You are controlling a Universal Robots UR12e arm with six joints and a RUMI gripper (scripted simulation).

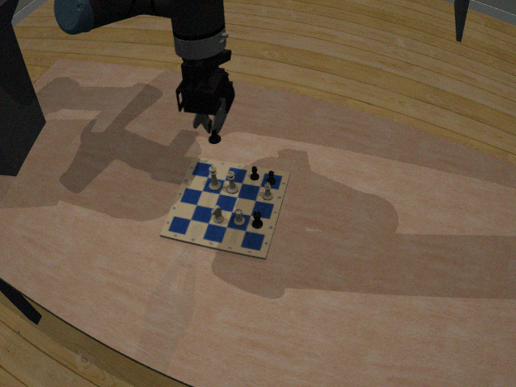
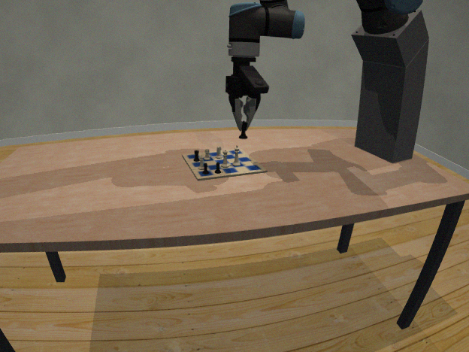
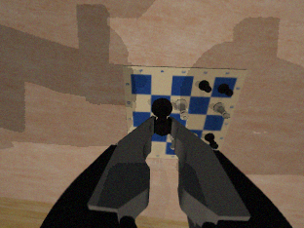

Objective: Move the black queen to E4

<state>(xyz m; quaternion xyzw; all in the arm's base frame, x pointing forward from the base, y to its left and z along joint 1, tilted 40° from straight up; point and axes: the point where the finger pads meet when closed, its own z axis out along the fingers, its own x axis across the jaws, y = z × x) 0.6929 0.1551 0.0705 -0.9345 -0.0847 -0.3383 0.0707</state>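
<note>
My gripper (image 1: 214, 126) (image 2: 244, 122) (image 3: 162, 117) is shut on the black queen (image 1: 214, 137) (image 2: 243, 133) (image 3: 161, 107), gripping its upper part. The queen hangs upright and high in the air, with its round base showing below the fingertips. The small blue-and-cream chessboard (image 1: 179, 225) (image 2: 231, 174) (image 3: 140, 84) lies on the table below. In the wrist view the queen covers squares near the board's left-middle. The edge letters are too small to read.
Three black pawns (image 1: 254, 173) (image 1: 270, 178) (image 1: 257, 219) and several white pieces, such as one (image 1: 213, 178) and another (image 1: 231, 182), stand upright on the board. The robot's dark base column (image 2: 390, 83) stands at the table's (image 1: 375, 291) edge.
</note>
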